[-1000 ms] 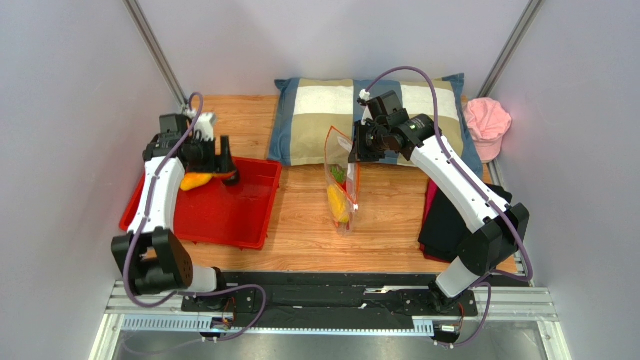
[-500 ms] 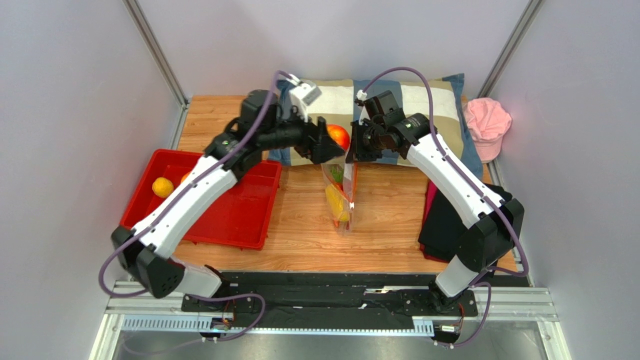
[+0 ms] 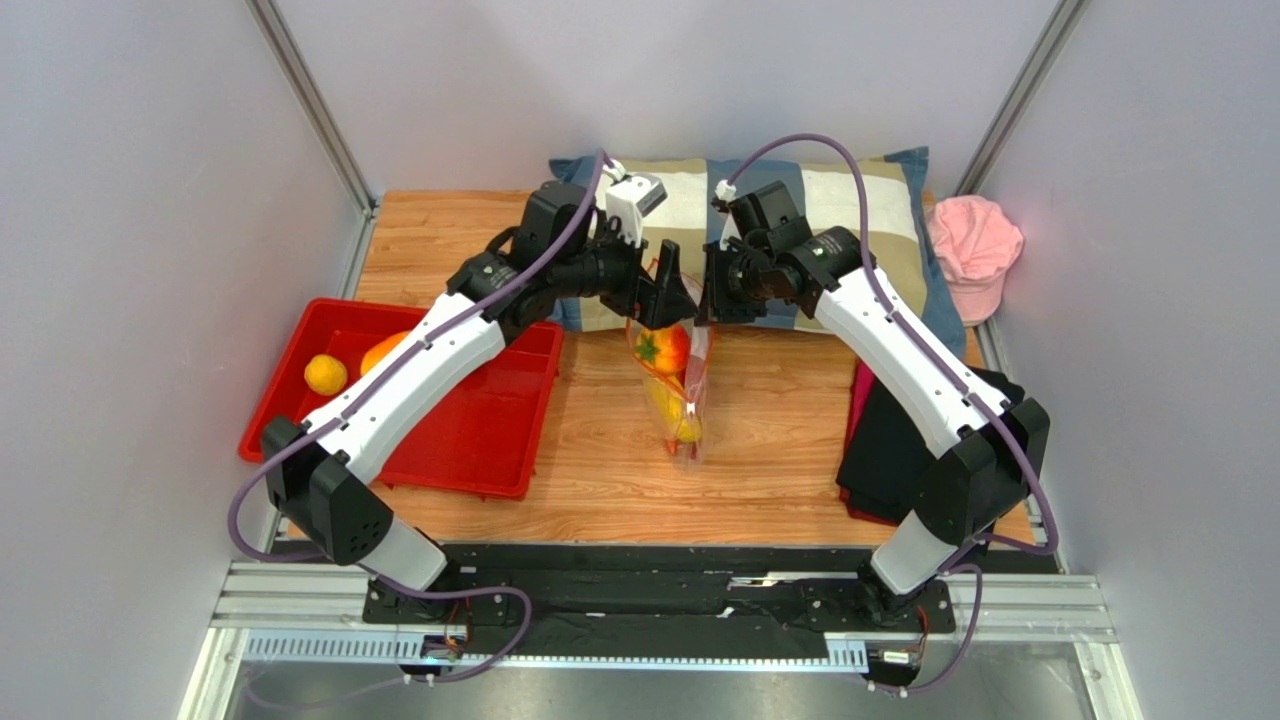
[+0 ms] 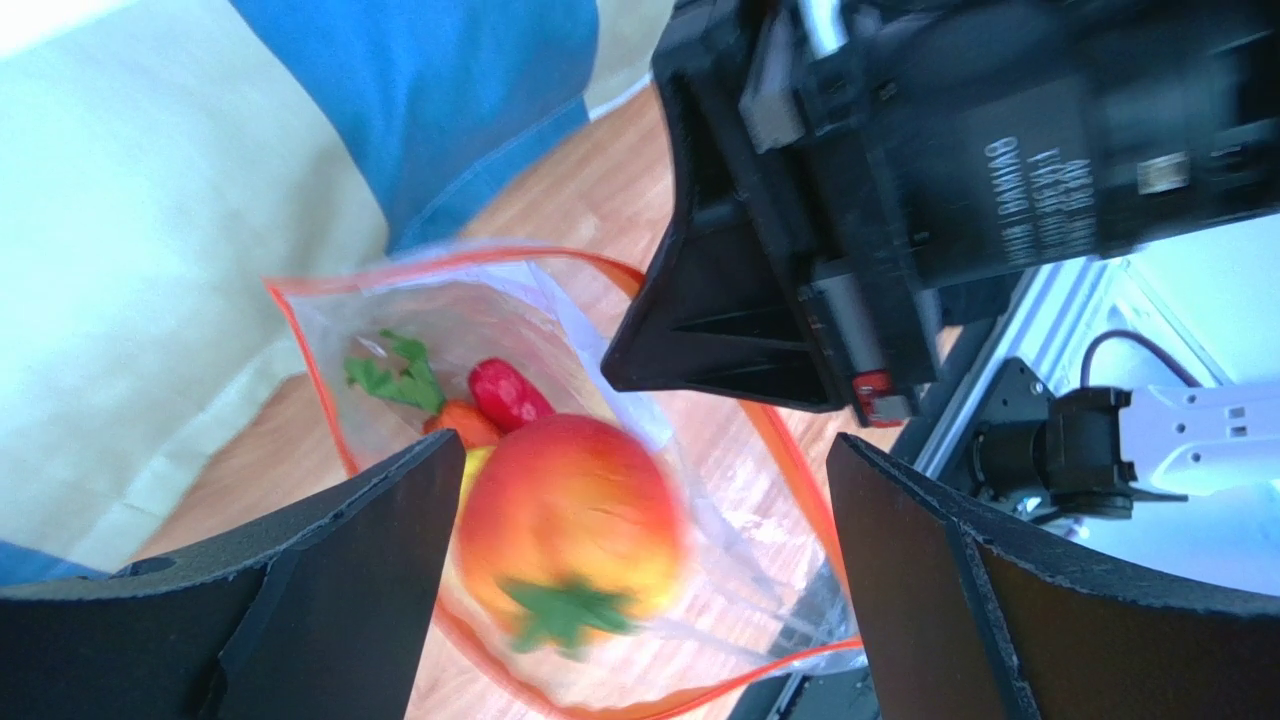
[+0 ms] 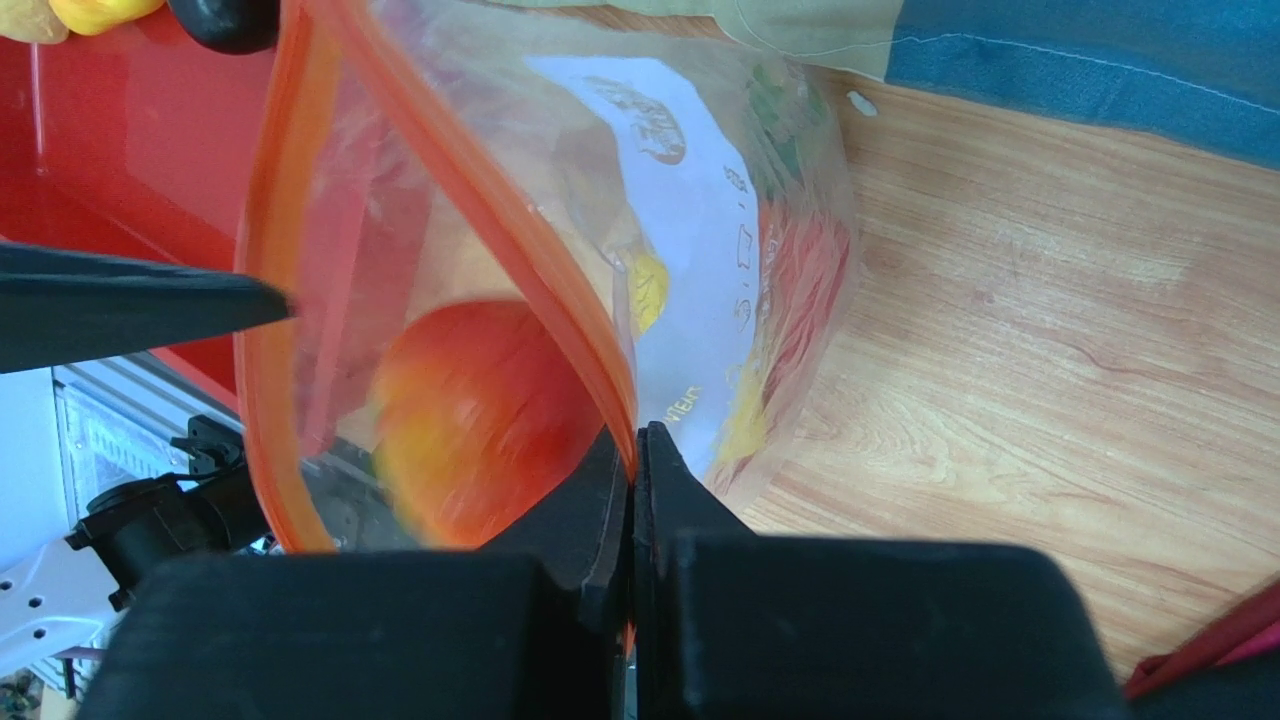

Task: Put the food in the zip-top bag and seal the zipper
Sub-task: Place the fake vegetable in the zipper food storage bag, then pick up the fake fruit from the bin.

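- left gripper hangs over the mouth of the zip-top bag; jaws spread wide, nothing gripped.
- round orange-red fruit with a green stem sits in the bag's mouth, below and between the left fingers; it touches neither one and looks blurred in the left wrist view.
- right gripper is pinched tight on the bag's upper edge, right on the zipper, holding the bag up and open above the table.
- deeper in the bag: carrot top, small red piece, yellow piece.
- zipper strip runs round the open mouth, unsealed.
- red tray sits to the left, well apart from the bag; yellow fruit and orange fruit lie in its far left corner.
- checked pillow lies behind the bag, pink cap at far right.
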Controlling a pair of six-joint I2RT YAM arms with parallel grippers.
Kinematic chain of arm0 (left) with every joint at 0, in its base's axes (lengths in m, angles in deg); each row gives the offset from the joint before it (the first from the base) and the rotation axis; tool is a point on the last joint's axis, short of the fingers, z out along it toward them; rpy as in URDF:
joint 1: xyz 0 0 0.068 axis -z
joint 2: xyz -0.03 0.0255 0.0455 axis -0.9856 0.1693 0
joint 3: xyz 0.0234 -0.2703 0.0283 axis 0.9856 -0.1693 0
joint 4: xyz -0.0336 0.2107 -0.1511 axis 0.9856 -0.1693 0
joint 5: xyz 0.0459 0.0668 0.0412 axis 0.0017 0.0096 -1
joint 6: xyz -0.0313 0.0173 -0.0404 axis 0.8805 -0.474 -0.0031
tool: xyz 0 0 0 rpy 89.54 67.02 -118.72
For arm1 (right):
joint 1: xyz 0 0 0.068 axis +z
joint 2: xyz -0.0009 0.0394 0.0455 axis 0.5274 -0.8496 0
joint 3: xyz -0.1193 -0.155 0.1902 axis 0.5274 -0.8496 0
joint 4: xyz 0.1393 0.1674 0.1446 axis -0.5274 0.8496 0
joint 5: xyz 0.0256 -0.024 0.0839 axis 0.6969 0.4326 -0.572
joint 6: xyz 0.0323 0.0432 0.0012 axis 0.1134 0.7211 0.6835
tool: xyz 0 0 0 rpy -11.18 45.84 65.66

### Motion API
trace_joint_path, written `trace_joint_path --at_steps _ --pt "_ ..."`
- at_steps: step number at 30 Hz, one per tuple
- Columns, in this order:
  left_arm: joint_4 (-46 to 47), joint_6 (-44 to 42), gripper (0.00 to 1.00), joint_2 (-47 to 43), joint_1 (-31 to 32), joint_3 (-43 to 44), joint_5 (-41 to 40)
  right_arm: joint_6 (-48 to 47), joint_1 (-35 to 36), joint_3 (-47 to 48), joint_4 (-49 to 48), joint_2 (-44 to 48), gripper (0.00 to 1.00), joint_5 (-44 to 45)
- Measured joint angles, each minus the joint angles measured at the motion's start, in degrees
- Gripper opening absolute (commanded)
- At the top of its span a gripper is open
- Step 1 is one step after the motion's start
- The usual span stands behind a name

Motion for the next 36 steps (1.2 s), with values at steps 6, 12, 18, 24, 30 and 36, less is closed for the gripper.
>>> trace_joint_path --at_steps 6,12,18,24,30,36 --pt "-4.0 -0.7 0.99 -4.6 -8.6 2.5 1.1 0.0 -0.1 0.0 0.0 0.0 0.00 0.0" --pt "-8.3 -8.1 0.97 -12.2 -32.3 -5.2 2.0 0.0 -0.1 0.0 -0.3 0.0 0.00 0.0" --pt "-18.0 -25.3 0.92 -7.0 -50.6 -7.9 5.2 0.0 -0.1 0.0 -0.4 0.0 0.00 0.0" --pt "-24.2 -47.8 0.91 4.7 -56.5 -6.1 3.0 0.0 -0.1 0.0 -0.4 0.0 0.00 0.0" --pt "-26.1 -62.0 0.90 13.4 -56.6 -1.3 1.0 0.0 -0.1 0.0 -0.4 0.0 0.00 0.0" --pt "-28.1 -69.8 0.86 22.9 -56.5 8.2 -0.5 -0.1 -0.1 -0.1 -0.4 0.0 0.00 0.0"
